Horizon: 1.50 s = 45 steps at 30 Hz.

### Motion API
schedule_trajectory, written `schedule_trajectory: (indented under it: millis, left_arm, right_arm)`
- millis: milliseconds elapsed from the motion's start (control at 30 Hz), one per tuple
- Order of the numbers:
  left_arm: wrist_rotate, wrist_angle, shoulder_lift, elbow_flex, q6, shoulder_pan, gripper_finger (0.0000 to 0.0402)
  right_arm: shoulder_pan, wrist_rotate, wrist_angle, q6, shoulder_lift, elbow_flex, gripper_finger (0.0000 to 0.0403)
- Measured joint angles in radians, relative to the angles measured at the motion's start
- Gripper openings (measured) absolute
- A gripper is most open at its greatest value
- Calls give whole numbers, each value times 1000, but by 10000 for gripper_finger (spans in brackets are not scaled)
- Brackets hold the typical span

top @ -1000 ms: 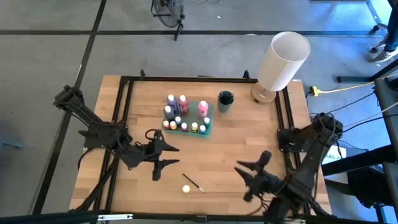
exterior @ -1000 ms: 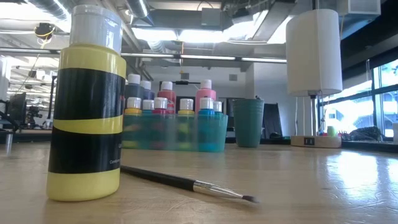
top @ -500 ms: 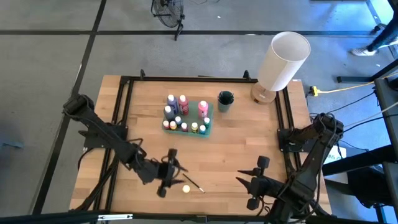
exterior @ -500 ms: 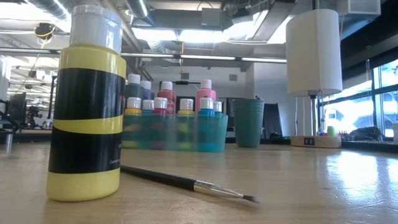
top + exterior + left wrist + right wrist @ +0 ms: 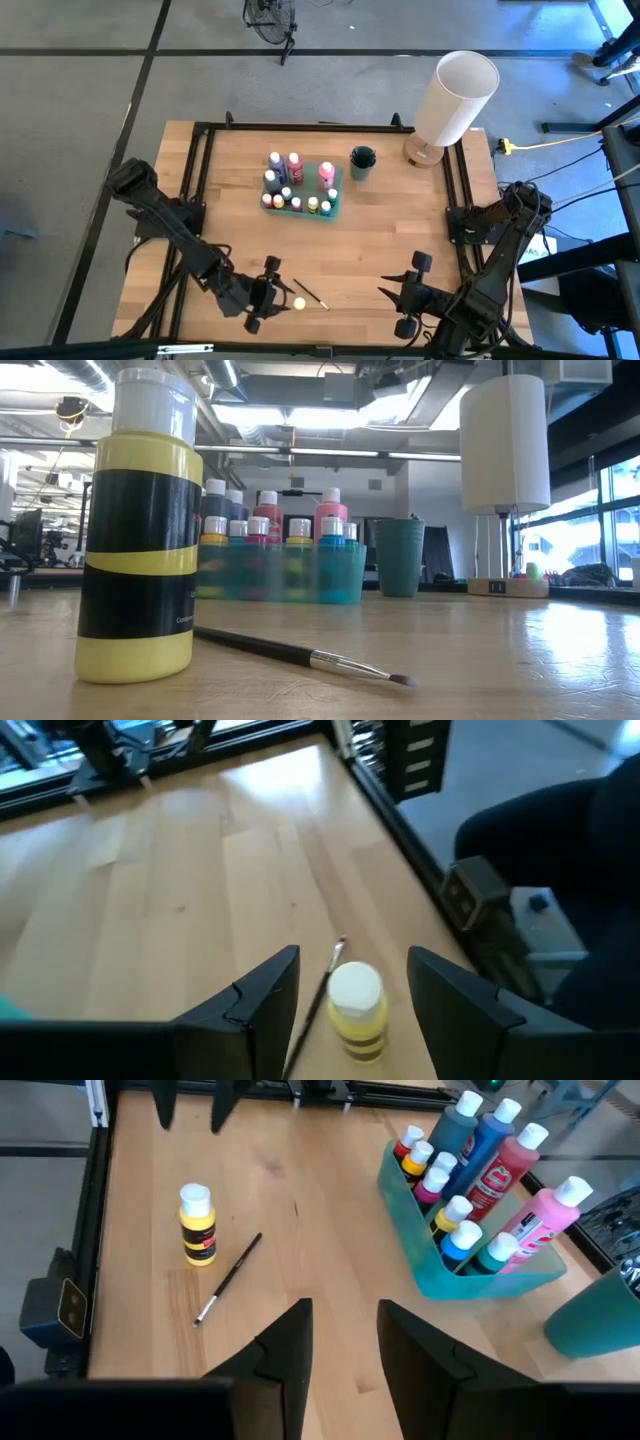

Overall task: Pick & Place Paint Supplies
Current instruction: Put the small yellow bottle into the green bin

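Progress: most paint bottles (image 5: 297, 182) already stood in the teal tray (image 5: 335, 196); a yellow bottle (image 5: 299, 303) and a brush (image 5: 312, 295) were left out on the table (image 5: 380, 240), so the job looked mostly done.
Yellow bottle: upright, directly ahead of the left tool (image 5: 262, 306), just short of its fingers, not yet touched.
Brush: lying flat beside that bottle, on its tray side.
Left tool: fingers apart, empty, lined up on either side of the bottle's path.
Left arm: stretched low across the table's near edge.
Right tool (image 5: 412, 293): fingers slightly apart, holding nothing, well off from the bottle.
Right arm: folded back at the near corner, waiting.
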Motion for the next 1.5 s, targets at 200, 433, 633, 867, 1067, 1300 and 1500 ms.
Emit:
schedule_trajectory:
  millis: [200, 433, 633, 867, 1067, 1300, 1500]
  left_arm:
    - [-69, 0, 25, 0, -36, 1, 196]
    - [-74, -47, 25, 0, -185, 1, 240]
    - [-75, -77, 33, 0, -271, 1, 271]
    - [-26, -28, 133, 0, -276, 0, 283]
    - [-29, 1, 164, 0, -179, 0, 283]
    - [-80, 5, 163, 0, -167, 2, 283]
    - [-105, 12, 163, 0, -209, 9, 283]
  right_arm:
    - [-3, 0, 2, -1, 0, 0, 117]
    - [-12, 0, -5, -8, 1, -1, 117]
    - [-12, 0, -6, -13, 1, -1, 117]
    - [-12, 0, -6, -13, 1, -1, 117]
    - [-13, 5, -6, -16, 1, -1, 117]
    - [-27, 6, -6, -24, 1, -1, 117]
    - [-38, 7, -6, -24, 1, -1, 117]
